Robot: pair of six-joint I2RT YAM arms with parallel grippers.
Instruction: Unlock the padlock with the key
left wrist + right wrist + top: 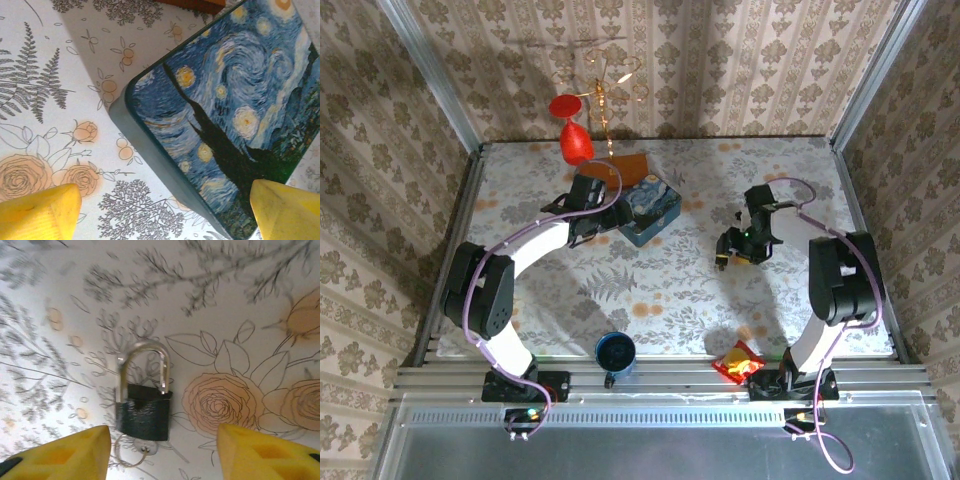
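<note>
R fingers point(60, 455) spread wide, holding nothing. Padlock point(144, 417) flat on tabletop point(240, 300) betw. them, just ahead. Long axis runs straight away: shackle at far end, key point(142, 449) end toward wrist. R arm nearer. L fingers point(40, 215) also spread, empty, over corner of tin point(225, 115). Tin shut, contents hidden.

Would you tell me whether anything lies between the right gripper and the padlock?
Nothing visible does: the padlock lies uncovered on the tablecloth, directly ahead of the open right gripper.
</note>
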